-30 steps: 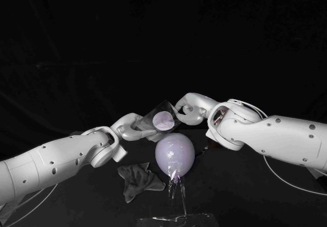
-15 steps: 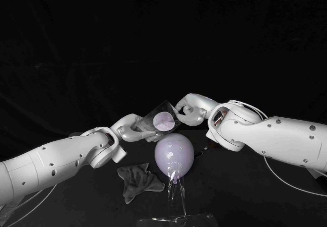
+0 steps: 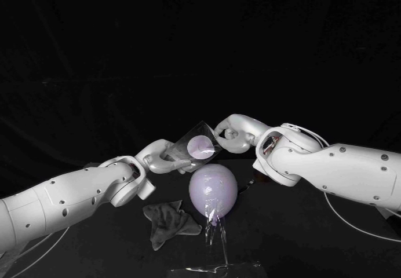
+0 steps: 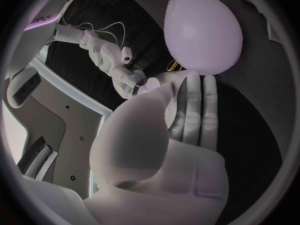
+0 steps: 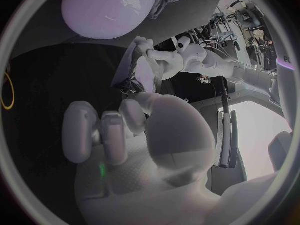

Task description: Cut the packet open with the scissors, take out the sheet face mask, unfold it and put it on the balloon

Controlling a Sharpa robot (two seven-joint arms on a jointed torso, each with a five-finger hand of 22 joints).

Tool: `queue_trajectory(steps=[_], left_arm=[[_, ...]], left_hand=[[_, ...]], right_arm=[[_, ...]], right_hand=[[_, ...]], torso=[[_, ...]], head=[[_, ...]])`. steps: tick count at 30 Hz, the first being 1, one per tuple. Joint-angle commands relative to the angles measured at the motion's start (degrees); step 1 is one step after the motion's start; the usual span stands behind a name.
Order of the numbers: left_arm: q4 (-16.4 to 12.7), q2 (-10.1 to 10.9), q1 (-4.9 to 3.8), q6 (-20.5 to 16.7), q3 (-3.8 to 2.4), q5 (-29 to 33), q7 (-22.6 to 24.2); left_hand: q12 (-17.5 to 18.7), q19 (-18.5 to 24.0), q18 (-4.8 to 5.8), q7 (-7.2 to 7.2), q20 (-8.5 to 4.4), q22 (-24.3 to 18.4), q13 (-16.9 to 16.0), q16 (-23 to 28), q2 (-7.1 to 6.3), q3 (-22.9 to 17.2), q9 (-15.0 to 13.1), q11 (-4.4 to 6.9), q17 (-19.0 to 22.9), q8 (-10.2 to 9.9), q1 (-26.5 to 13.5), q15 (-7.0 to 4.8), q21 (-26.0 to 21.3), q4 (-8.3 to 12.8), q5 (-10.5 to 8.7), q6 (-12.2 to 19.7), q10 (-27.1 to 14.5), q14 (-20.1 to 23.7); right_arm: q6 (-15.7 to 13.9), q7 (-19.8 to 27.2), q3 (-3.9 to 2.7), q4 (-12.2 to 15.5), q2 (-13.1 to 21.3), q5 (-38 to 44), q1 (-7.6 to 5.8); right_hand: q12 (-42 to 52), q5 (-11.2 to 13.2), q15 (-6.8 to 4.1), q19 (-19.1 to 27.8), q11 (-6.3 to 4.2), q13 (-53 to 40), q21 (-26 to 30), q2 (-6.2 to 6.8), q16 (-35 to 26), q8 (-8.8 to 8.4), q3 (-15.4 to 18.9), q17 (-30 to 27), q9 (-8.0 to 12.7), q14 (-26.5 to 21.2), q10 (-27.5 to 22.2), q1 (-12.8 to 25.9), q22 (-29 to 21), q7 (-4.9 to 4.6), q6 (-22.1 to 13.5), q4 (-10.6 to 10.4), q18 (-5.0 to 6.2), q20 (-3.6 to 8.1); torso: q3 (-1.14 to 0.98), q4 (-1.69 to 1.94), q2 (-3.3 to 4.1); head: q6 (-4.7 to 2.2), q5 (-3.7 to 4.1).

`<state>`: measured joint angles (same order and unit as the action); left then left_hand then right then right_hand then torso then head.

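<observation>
My left hand (image 3: 166,156) holds a clear packet (image 3: 199,145) up above the table, with a pale round sheet mask showing inside it. My right hand (image 3: 229,132) meets the packet's right edge and pinches it with its fingertips. The left wrist view shows the right hand (image 4: 114,60) pinching the pale edge beyond my left hand (image 4: 169,150). In the right wrist view the packet (image 5: 141,71) hangs between the left hand (image 5: 182,55) and my right hand (image 5: 125,135). Just below the packet, the lilac balloon (image 3: 213,186) stands upright on a clear stand (image 3: 219,243).
A crumpled grey cloth (image 3: 167,221) lies on the black table to the left of the stand. The stand's clear base (image 3: 219,269) is at the front edge. A thin yellow loop (image 5: 7,90) lies on the table near the balloon (image 5: 109,7).
My right hand has stayed in place and its fingers have opened slightly at the packet's edge. The left hand and the balloon have hardly moved.
</observation>
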<state>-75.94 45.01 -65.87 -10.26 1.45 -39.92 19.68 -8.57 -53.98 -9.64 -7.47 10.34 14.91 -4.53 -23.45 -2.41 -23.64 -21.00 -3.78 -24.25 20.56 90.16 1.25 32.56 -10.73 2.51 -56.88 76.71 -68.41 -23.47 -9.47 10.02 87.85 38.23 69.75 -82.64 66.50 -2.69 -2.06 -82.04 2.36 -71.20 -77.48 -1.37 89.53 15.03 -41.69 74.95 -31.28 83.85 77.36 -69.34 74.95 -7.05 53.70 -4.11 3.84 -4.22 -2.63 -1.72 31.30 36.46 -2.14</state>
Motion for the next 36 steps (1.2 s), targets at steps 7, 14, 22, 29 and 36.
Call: queue_trajectory(steps=[7,14,22,29,36], left_arm=[[0.2,0.3,0.12,-0.7,0.12,1.7,-1.2],[0.2,0.4,0.12,-0.6,0.13,2.0,-1.2],[0.4,0.5,0.12,-0.5,0.13,2.3,-1.3],[0.4,0.6,0.12,-0.6,0.13,2.7,-1.2],[0.4,0.6,0.13,-0.5,0.13,2.7,-1.1]], left_hand=[[-0.2,0.0,-0.75,-0.01,-0.56,0.2,0.1,-0.3,0.47,-0.6,-1.8,0.05,-0.2,0.5,0.2,0.07,0.4,0.4,0.25,-0.5,0.4,-0.4],[-0.2,0.1,-0.73,-0.02,-0.64,0.3,0.1,-0.4,0.41,-0.8,-1.9,0.07,-0.3,0.5,0.2,0.05,0.6,0.5,0.25,-0.5,0.5,-0.4],[-0.2,0.2,-0.71,-0.04,-0.7,0.4,0.2,-0.4,0.35,-1.0,-2.0,0.06,-0.3,0.6,0.3,0.04,0.8,0.6,0.26,-0.4,0.5,-0.4],[-0.2,0.3,-0.7,-0.06,-0.74,0.5,0.2,-0.4,0.28,-1.1,-2.1,0.05,-0.4,0.6,0.2,0.05,0.9,0.6,0.26,-0.4,0.5,-0.4],[-0.2,0.3,-0.68,-0.07,-0.76,0.6,0.2,-0.4,0.22,-1.3,-2.2,0.04,-0.4,0.6,0.2,0.05,1.0,0.6,0.25,-0.4,0.5,-0.4]], right_arm=[[-1.0,1.4,-0.21,-0.2,0.5,-0.8,-0.29],[-0.3,1.8,-0.21,0.0,0.8,-1.0,-0.31],[-1.4,2.2,-0.24,0.1,1.5,-1.7,-0.35],[-2.7,2.4,-0.3,0.0,1.8,-2.2,-0.38],[-4.0,1.3,-0.31,-0.8,1.6,-4.5,-0.39]], right_hand=[[-1.3,-0.1,1.39,0.7,1.05,0.9,1.0,-0.67,0.2,-2.87,-2.6,14.0,-1.3,5.9,-0.6,0.9,4.0,-1.37,-2.9,-0.6,-0.35,-0.83],[-1.5,-0.1,2.4,0.9,2.23,1.0,1.3,-1.12,0.2,-5.77,-4.2,14.0,0.5,5.9,-0.8,2.0,3.8,-2.75,-5.4,-1.9,-0.29,-1.71],[0.2,-0.1,2.8,0.7,2.6,-0.2,1.0,-1.43,0.3,-6.55,-4.7,14.4,1.2,6.0,0.1,2.3,4.2,-3.07,-5.4,-2.3,-0.37,-2.17],[3.8,-0.1,1.66,-0.3,1.03,-3.0,-0.4,-1.02,0.5,-4.01,-5.2,15.0,0.9,6.1,2.4,1.9,5.4,-1.09,0.8,-0.8,-0.6,-1.63],[2.3,-0.2,1.72,0.1,1.59,-1.9,0.3,3.04,0.5,-5.59,-4.1,15.0,1.9,6.1,1.2,2.8,5.0,-1.99,-1.9,0.2,-0.48,-1.28]], torso=[[0.05,0.08,-0.02],[0.04,0.05,-0.01],[0.01,0.05,-0.02],[0.01,0.07,-0.01],[0.07,0.08,-0.02]], head=[[0.07,0.02],[0.07,0.0],[-0.05,-0.04],[-0.17,0.02],[-0.19,0.09]])
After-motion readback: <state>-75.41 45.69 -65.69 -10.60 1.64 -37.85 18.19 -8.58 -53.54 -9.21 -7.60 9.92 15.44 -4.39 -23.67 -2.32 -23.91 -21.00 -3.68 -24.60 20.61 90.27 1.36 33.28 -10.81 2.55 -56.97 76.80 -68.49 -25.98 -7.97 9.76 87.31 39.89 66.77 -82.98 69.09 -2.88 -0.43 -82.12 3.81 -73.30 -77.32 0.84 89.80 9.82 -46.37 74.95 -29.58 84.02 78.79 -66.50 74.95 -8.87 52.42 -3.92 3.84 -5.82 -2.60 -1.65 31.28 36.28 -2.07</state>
